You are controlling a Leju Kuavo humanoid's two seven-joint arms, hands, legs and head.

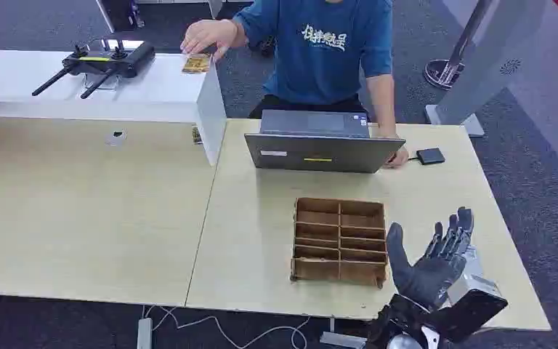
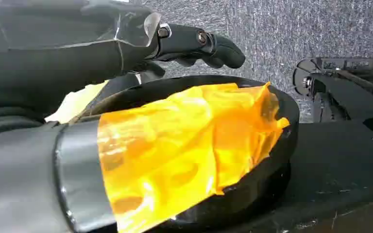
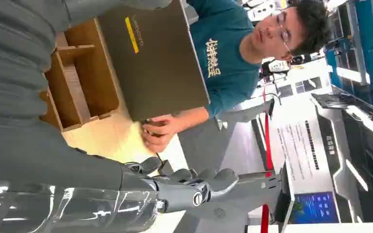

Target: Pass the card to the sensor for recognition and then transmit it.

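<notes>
A gold card [image 1: 196, 63] lies on the white raised counter [image 1: 152, 91] at the back, under a person's hand [image 1: 207, 35]. A small black sensor pad [image 1: 430, 155] sits on the table to the right of the laptop. My right hand [image 1: 436, 258] is raised over the table's front right corner, fingers spread and holding nothing, just right of the cardboard divider box [image 1: 340, 240]. In the right wrist view its fingers [image 3: 194, 187] stretch out bare. My left hand [image 2: 194, 43] hangs low with its fingers extended, holding nothing.
A grey laptop [image 1: 323, 149] stands open between the box and the person in the blue shirt [image 1: 327, 51], whose other hand [image 3: 158, 128] rests beside it. A black remote controller [image 1: 105, 62] lies on the counter. The wide wooden table [image 1: 80, 211] spreads to the left.
</notes>
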